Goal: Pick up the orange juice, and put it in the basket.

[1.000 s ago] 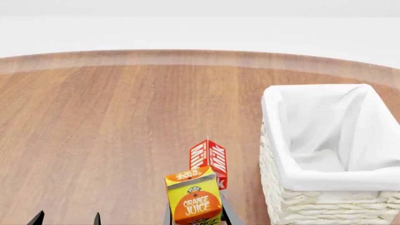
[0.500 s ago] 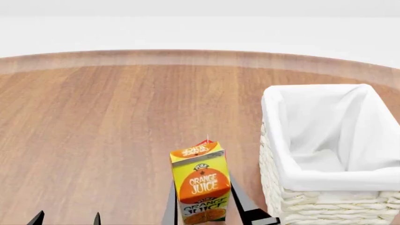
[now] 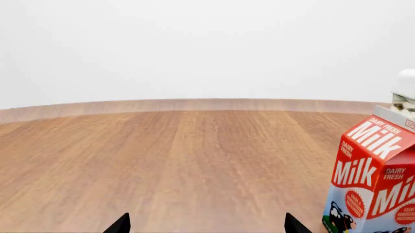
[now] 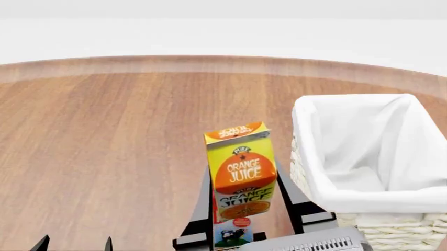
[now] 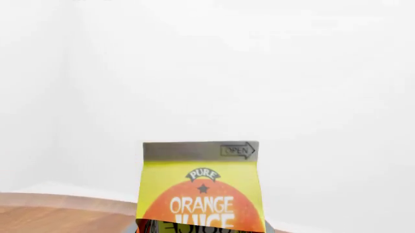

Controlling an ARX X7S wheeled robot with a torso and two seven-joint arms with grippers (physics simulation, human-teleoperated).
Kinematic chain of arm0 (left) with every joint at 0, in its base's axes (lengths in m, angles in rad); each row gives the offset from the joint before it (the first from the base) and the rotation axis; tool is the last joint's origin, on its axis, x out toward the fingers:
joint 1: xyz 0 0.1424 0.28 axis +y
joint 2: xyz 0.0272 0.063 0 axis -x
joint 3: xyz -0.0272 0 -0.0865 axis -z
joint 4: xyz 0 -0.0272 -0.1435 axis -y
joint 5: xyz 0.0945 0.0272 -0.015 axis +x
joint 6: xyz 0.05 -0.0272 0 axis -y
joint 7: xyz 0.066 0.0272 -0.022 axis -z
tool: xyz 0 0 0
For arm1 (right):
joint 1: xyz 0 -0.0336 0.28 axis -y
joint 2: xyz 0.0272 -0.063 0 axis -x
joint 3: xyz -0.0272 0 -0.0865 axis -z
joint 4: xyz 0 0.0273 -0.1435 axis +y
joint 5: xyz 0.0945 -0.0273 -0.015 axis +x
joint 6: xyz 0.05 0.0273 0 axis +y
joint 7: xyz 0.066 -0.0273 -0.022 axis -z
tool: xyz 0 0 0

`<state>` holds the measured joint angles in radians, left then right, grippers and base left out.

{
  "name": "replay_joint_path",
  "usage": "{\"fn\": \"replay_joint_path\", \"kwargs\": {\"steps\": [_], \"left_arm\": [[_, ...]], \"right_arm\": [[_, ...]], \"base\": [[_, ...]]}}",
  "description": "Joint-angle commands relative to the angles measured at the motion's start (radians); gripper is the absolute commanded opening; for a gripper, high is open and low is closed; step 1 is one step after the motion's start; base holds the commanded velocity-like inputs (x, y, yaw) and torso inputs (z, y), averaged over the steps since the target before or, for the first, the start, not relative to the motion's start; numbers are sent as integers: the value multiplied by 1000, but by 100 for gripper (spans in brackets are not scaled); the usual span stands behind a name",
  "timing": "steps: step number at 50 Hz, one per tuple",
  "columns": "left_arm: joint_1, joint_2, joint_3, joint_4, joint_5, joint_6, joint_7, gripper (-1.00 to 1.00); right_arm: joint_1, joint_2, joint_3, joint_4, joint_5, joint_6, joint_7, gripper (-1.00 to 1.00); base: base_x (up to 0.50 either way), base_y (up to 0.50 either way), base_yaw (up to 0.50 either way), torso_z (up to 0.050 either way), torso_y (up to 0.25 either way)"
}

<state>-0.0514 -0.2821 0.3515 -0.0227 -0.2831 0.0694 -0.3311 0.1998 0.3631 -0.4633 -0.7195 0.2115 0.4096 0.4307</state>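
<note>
A: While the right gripper was pinching the orange juice between its dark fingers, where did the carton sit?

B: In the lower centre of the head view, lifted clear of the wooden surface and leaning a little, just left of the basket. The right wrist view showed only its top against white.

A: What could have gone wrong from there?

B: My guess: the carton's base could have clipped the basket's near wall or the folded liner if it travelled right without more height. The lean also suggested it might twist or slip in the pinch.

A: Anything else around?

B: The milk carton stood right behind and below the juice, mostly hidden; it showed at the right edge of the left wrist view. A low sweep could have knocked it over.

A: And the left gripper?

B: Its tips were spread apart at the lower left, holding nothing.
</note>
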Motion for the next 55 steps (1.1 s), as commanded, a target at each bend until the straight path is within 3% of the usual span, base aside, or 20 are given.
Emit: {"fn": "replay_joint_path", "kwargs": {"steps": [1, 36, 55], "left_arm": [[-1, -2, 3, 0, -2, 1, -3, 100], [-3, -9, 12, -1, -9, 4, -10, 100], [-5, -12, 17, -2, -12, 6, -14, 100]], "right_arm": [[57, 11, 35, -65, -29, 88, 0, -100], [192, 47, 153, -217, 52, 307, 20, -100], [161, 80, 257, -224, 100, 295, 22, -100]], "base": [[0, 0, 0, 0, 0], [0, 0, 0, 0, 1], [0, 0, 0, 0, 1]]}}
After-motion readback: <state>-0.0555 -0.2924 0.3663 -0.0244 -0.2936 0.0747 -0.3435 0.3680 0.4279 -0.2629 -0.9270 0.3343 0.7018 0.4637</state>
